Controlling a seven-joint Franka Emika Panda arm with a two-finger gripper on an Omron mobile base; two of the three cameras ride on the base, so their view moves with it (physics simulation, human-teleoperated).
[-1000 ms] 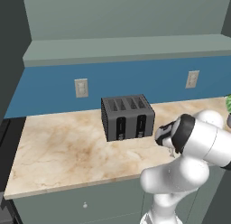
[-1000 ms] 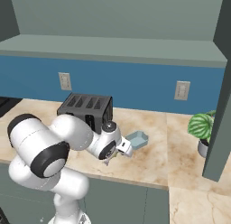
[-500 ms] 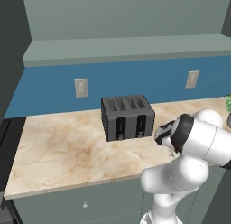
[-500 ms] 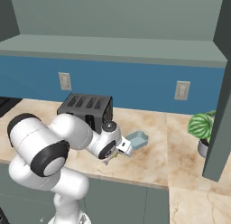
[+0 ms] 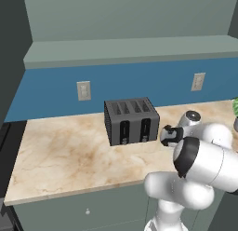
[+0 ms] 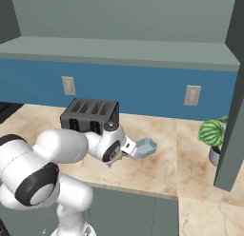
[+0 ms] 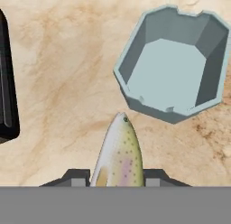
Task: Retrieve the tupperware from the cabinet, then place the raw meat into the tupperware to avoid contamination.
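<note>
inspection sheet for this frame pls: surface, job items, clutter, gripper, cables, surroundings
surface: marbled beige counter, bare around the work spot.
tupperware: empty, upright on the counter, out of the cabinet; also at.
fish: between the gripper fingers, head toward the tupperware, not in it yet.
clutter: toaster at the back of the counter; plant on the counter at the right.
gripper: shut on the fish, beside the tupperware.
cables: nothing seen.
surroundings: blue backsplash with two wall outlets; cabinet above.
</note>
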